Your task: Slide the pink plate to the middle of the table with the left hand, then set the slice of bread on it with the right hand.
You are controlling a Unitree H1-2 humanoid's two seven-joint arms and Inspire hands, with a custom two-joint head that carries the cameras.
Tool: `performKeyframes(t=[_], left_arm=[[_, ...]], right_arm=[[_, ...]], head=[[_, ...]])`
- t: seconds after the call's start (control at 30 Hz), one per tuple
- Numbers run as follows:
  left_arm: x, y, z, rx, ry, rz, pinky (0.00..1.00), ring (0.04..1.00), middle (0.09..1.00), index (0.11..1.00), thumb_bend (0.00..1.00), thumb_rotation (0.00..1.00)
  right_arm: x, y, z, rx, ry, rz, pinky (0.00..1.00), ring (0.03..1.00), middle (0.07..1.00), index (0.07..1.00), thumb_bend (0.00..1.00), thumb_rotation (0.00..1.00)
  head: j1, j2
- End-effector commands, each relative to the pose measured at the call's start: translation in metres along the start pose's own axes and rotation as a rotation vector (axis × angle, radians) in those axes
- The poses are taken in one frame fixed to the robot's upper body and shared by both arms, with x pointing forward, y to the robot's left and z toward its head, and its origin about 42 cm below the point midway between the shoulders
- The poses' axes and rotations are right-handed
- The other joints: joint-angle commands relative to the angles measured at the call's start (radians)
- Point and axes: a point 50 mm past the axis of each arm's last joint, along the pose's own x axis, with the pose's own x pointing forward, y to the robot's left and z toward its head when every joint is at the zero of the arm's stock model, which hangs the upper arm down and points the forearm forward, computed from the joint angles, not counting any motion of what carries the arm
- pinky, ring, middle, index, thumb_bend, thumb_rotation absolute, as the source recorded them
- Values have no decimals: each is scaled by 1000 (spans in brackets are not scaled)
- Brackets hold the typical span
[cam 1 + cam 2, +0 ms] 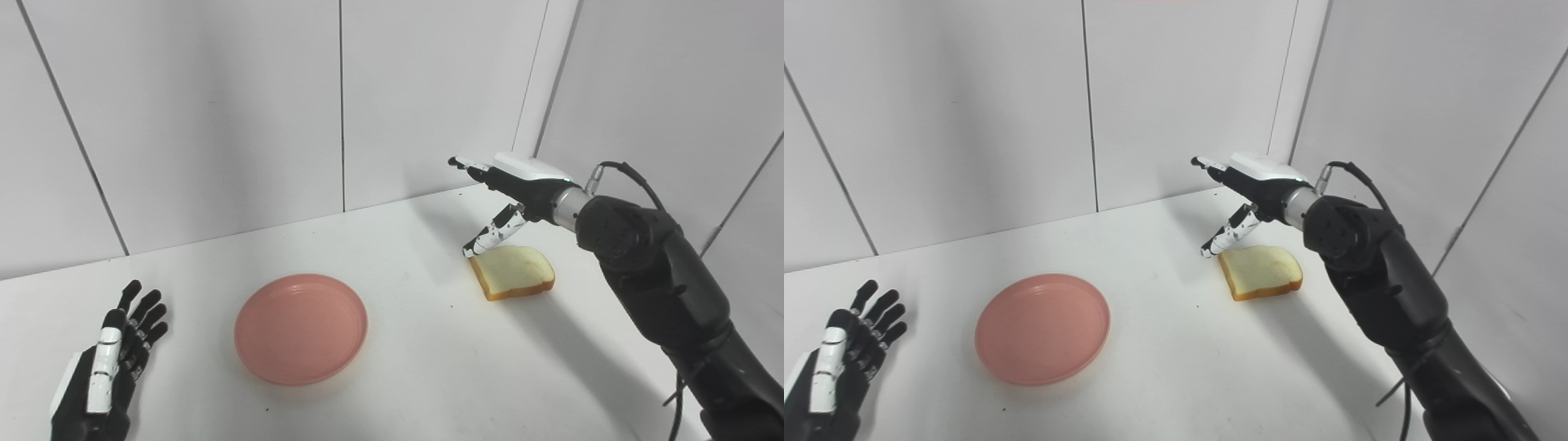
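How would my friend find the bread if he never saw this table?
Look at the white table, on its right side near the wall corner. The bread lies flat just under the open right hand. It is tan with a brown crust, unlike the round pink plate.

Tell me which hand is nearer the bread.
Right. The right hand hovers open just above the bread; the left hand sits open far across the table, beyond the plate.

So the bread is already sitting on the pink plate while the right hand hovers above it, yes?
No. The slice of bread lies on the bare table, apart from the empty pink plate. The right hand does hover above it, as the left eye view shows.
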Motion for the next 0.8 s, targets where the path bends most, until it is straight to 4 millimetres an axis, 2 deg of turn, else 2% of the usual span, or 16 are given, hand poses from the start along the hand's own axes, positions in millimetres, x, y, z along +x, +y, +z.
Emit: performKeyframes(t=[0.0,0.13,0.17,0.2,0.23,0.33,0.37,0.43,0.53,0.6,0.63,0.67,0.7,0.77], left_arm=[[8,5,20,15,-88,-16,945,953,952,967,666,1000],[8,7,20,7,-90,-17,944,954,951,964,661,1000],[8,7,19,7,-90,-19,949,958,953,966,661,1000],[8,7,19,8,-90,-19,951,959,953,967,660,1000],[8,7,19,9,-91,-19,946,955,951,963,663,1000],[8,7,20,6,-83,-17,947,955,951,963,671,1000],[7,7,20,10,-84,-16,945,952,949,961,676,1000],[7,7,21,14,-85,-13,936,948,946,960,671,1000],[7,8,21,9,-82,-15,945,951,946,958,671,1000],[7,8,21,10,-82,-16,943,949,945,957,670,1000],[7,8,22,11,-82,-19,936,946,943,956,668,1000],[7,8,22,11,-82,-21,936,946,944,956,670,1000],[7,8,22,11,-82,-21,934,946,944,956,669,1000],[6,8,22,10,-81,-22,929,944,944,955,666,1000]], right_arm=[[-6,-26,-1,-52,18,-40,856,947,975,988,1000,303],[0,-29,-9,-70,61,39,881,971,998,998,1000,288],[1,-29,-10,-70,75,54,822,944,987,1000,1000,276],[5,-29,-13,-74,95,74,807,937,984,1000,1000,273],[7,-29,-15,-78,110,87,743,899,945,1000,1000,274],[15,-27,-20,-90,155,124,775,929,977,1000,1000,270],[17,-25,-22,-87,163,128,737,910,964,1000,1000,270],[21,-22,-26,-64,169,138,794,930,980,1000,1000,262],[27,-15,-31,-67,179,145,830,951,997,989,1000,239],[30,-9,-33,-91,193,152,813,939,992,985,1000,248],[31,-7,-35,-97,204,155,781,915,971,985,1000,261],[32,-4,-37,-93,214,158,665,832,901,985,1000,262],[35,-3,-40,-85,229,166,522,700,778,988,1000,256],[39,0,-44,-73,247,179,415,614,717,998,1000,235]], head=[[-4,2],[-7,2],[-7,2],[-6,4],[-6,4],[-7,10],[-8,11],[-8,14],[-7,15],[-7,15],[-6,15],[-6,16],[-5,17],[-5,19]])
